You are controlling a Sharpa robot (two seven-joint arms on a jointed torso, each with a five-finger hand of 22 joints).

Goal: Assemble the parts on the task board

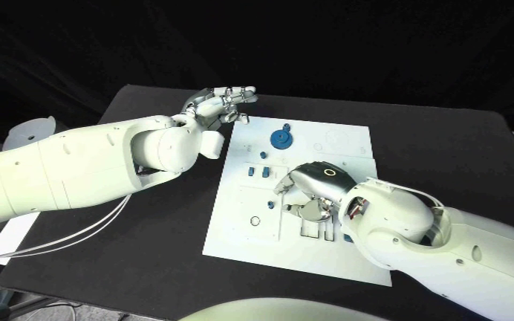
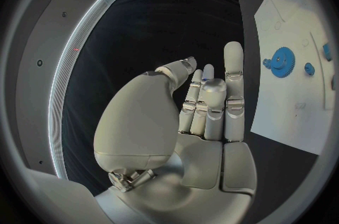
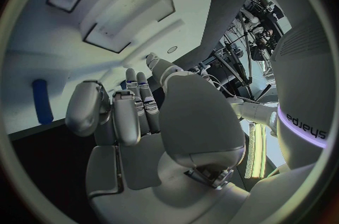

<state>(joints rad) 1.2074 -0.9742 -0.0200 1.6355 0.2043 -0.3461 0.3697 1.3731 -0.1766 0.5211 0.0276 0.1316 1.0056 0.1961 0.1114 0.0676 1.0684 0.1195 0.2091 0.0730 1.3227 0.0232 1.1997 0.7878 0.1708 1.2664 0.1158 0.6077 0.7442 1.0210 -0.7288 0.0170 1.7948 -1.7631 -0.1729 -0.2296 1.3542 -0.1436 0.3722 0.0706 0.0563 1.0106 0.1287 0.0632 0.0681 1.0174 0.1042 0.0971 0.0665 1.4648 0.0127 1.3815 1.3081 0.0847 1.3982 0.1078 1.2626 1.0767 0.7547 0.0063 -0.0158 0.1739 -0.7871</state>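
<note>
Centrally, task board [image 1: 241,224] bears blue gear [image 1: 281,139], small blue parts [image 1: 255,172]

Gear [image 1: 281,138] on task board [image 1: 241,239] (far half), mid-table [image 1: 140,261].

The tabletop [image 1: 160,247] was matt black, with no shine. The task board [image 1: 305,243] looked like smooth white plastic, faintly satin. A blue gear [image 1: 281,139] on it appeared to be moulded plastic. Both arms wore glossy white shells. The left hand [image 1: 222,105] and right hand [image 1: 310,191] had brushed, silvery metal-looking fingers [image 2: 234,66] with smooth pale pads.
</note>
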